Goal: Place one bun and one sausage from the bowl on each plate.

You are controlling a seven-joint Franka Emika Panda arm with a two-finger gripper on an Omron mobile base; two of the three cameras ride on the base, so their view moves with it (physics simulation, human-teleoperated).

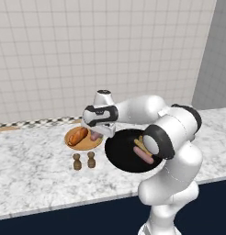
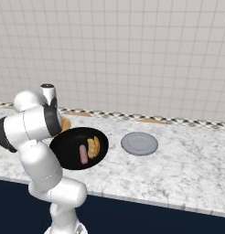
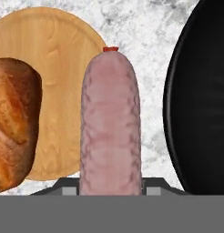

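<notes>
The gripper [image 1: 97,136] hung low over the wooden plate [image 1: 80,144], jaws closed on a sausage [image 3: 110,123]. A bun [image 1: 77,135] took the plate's left half; its right part lay bare. The black bowl [image 1: 121,153] crowded just beside the plate's right. Two small wooden shakers [image 1: 84,160] blocked the approach from the counter's front edge. The grey plate [image 2: 139,143] lay bare, marble open around it.

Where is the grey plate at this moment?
In the right base view, the grey plate lies bare on the marble counter, to the right of the black bowl, apart from it.
</notes>
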